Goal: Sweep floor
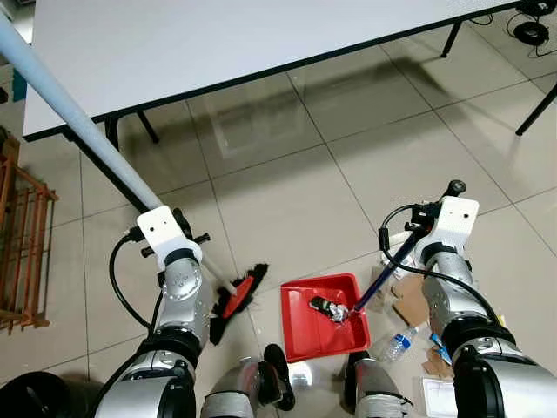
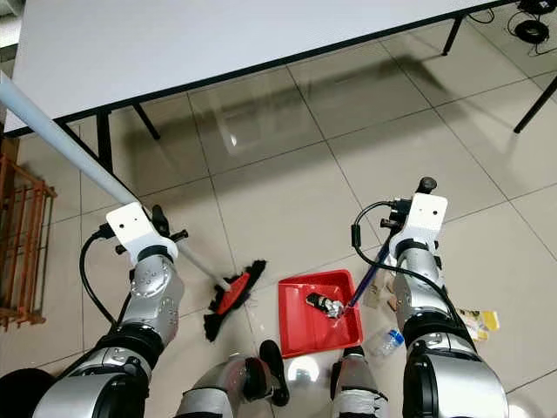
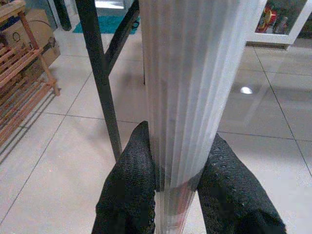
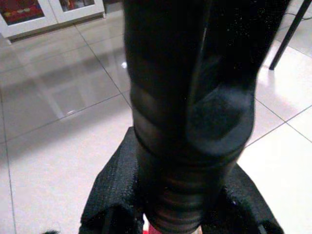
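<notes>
A broom with a long pale ribbed handle point(image 1: 78, 131) slants down from the upper left to its red head with black bristles point(image 1: 235, 300) on the tiled floor. My left gripper point(image 1: 180, 226) is shut on that handle, and its black fingers point(image 3: 131, 165) clamp the handle point(image 3: 190, 87) from both sides. A red dustpan point(image 1: 305, 335) lies just right of the broom head, with a small crumpled piece of trash point(image 1: 329, 307) inside. The dustpan's dark handle point(image 1: 383, 274) rises to my right gripper point(image 1: 424, 222), which is shut on it point(image 4: 185, 161).
A white table point(image 1: 218, 43) with black legs point(image 1: 113, 131) stands ahead. A wooden rack point(image 1: 22, 244) is at the left. A plastic bottle point(image 1: 400, 341), cardboard scraps point(image 1: 409, 300) and wrappers point(image 2: 477, 322) lie by my right side. Open tiles point(image 1: 287, 192) stretch beyond the dustpan.
</notes>
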You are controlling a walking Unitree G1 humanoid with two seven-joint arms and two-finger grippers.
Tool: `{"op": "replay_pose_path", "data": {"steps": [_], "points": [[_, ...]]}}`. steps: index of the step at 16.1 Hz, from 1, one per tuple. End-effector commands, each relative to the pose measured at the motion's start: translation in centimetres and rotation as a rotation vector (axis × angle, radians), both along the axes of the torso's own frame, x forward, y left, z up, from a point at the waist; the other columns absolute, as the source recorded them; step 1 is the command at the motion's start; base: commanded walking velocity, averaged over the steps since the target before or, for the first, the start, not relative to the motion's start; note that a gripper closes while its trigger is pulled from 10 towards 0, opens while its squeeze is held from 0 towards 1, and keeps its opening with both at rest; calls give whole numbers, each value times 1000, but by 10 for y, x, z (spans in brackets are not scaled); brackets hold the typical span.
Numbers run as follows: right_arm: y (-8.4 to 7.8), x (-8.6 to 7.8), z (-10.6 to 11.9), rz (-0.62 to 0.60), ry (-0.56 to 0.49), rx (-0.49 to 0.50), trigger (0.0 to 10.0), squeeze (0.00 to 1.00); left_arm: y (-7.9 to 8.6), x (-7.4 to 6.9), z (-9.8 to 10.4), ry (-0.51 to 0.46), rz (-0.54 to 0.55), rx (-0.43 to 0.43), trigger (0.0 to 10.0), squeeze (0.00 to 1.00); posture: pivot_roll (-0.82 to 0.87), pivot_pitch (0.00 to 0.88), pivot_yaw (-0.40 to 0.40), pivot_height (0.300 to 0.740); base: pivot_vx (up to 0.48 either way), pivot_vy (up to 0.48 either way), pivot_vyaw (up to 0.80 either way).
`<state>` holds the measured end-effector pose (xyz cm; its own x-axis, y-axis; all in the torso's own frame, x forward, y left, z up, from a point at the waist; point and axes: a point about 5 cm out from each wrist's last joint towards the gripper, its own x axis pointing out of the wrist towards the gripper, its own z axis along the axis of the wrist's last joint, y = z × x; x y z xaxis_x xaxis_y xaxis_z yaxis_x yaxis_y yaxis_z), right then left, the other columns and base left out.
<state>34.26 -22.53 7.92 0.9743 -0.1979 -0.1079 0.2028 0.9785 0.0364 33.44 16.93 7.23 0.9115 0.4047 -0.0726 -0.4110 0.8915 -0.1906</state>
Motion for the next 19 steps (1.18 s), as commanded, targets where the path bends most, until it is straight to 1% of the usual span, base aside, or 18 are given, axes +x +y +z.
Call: {"op": "replay_pose_path", "data": {"steps": [1, 6, 8, 10, 15, 16, 17, 18, 19], "points": [[1, -1, -3, -3, 9, 18, 10000, 0, 4, -3, -6, 39, 22, 8, 10000, 0, -195, 180, 139, 740, 0, 0, 0], [2, -1, -3, 0, 11, 20, 10000, 0, 11, -8, -11, 52, 30, 27, 10000, 0, -192, 177, 138, 740, 0, 0, 0], [3, -1, -3, 5, 13, 14, 10000, 0, 11, -8, -11, 52, 33, 24, 10000, 0, -192, 177, 138, 740, 0, 0, 0], [3, 0, -3, 7, 15, 11, 10000, 0, 10, -8, -12, 52, 34, 19, 10000, 0, -192, 177, 138, 740, 0, 0, 550], [4, -2, -5, 6, 21, 6, 10000, 0, 10, -9, -13, 59, 32, 25, 10000, 0, -192, 184, 140, 740, 0, 0, 800], [4, -2, -5, 6, 22, 6, 10000, 0, 10, -9, -13, 54, 24, 32, 10000, 0, -191, 185, 140, 740, 0, 0, 800], [4, -2, -5, 6, 22, 6, 10000, 0, 11, -10, -13, 51, 12, 59, 10000, 0, -190, 185, 140, 740, 0, 0, 800], [4, -2, -6, 6, 22, 6, 10000, 0, 11, -10, -13, 53, 12, 51, 10000, 0, -191, 186, 141, 740, 0, 0, 800], [4, -2, -6, 6, 22, 7, 10000, 0, 12, -11, -14, 46, 19, 23, 10000, 0, -190, 186, 141, 740, 0, 0, 800]]}}
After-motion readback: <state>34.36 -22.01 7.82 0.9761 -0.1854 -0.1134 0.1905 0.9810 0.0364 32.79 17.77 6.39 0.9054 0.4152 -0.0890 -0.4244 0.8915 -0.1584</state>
